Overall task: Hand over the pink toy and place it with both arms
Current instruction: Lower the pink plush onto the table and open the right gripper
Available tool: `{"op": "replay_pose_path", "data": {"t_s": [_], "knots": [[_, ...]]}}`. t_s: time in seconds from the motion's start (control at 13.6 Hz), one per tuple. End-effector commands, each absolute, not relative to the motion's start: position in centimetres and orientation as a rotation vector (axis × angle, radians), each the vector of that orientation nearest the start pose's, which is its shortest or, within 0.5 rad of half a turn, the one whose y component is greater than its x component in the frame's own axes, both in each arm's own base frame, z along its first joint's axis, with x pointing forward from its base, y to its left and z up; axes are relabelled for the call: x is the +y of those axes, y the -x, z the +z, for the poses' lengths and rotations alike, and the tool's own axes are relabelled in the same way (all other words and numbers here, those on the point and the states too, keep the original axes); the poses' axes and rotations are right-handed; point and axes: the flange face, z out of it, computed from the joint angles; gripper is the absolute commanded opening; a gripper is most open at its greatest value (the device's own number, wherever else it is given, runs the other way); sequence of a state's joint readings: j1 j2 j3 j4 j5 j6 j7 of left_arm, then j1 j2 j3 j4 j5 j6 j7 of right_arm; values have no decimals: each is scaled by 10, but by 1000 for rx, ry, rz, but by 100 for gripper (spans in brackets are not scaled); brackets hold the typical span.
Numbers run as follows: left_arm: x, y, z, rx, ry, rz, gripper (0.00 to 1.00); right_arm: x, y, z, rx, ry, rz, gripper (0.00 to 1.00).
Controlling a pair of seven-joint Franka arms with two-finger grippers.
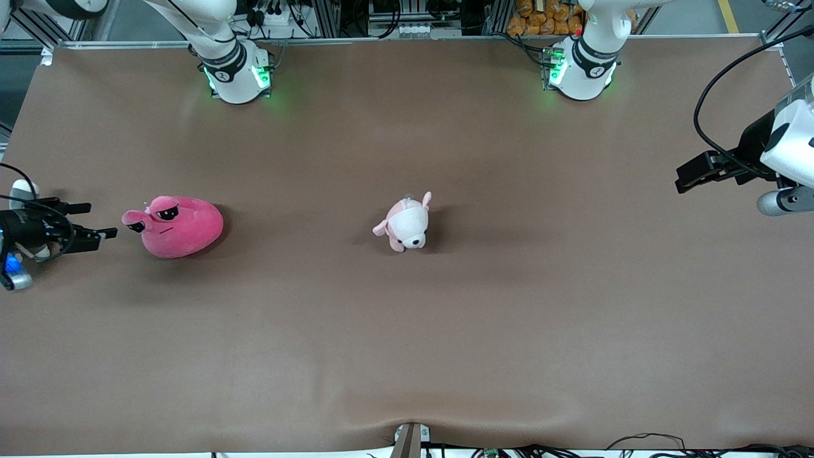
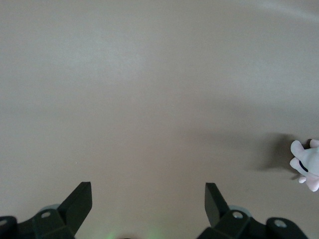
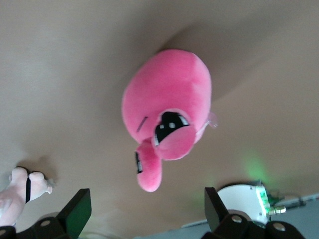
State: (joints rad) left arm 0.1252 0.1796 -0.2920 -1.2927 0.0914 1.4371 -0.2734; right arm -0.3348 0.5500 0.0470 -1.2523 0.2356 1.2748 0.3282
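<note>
The pink toy (image 1: pixel 181 226), a hot-pink blob plush with stalk eyes, lies on the brown table toward the right arm's end, its eyes facing my right gripper. My right gripper (image 1: pixel 95 221) is open and empty, well above the table just beside the toy's eyes and apart from it. In the right wrist view the toy (image 3: pixel 167 109) lies ahead of the open gripper (image 3: pixel 148 204), with one stalk eye nearest. My left gripper (image 1: pixel 690 176) is open and empty over the left arm's end of the table, well away from the toy. The left wrist view shows the open gripper (image 2: pixel 148 199) over bare table.
A small pale pink-and-white puppy plush (image 1: pixel 407 224) lies near the table's middle; it also shows in the left wrist view (image 2: pixel 306 164) and the right wrist view (image 3: pixel 17 194). The arms' green-lit bases (image 1: pixel 238 76) stand along the table's back edge.
</note>
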Motion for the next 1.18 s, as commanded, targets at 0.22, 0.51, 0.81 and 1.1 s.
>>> {"op": "replay_pose_path", "data": {"t_s": [0.22, 0.51, 0.81, 1.1], "knots": [[-40, -581, 649, -133, 3101, 40, 100, -69, -631, 499, 509, 2828, 525, 100], [-37, -569, 653, -143, 3096, 61, 100, -46, -589, 556, 309, 2963, 367, 100], [-23, -552, 648, -158, 3095, 101, 100, -29, -556, 606, 78, 3092, 198, 100], [-14, -539, 643, -129, 3097, 134, 100, -37, -531, 650, 34, 3099, 91, 100]]}}
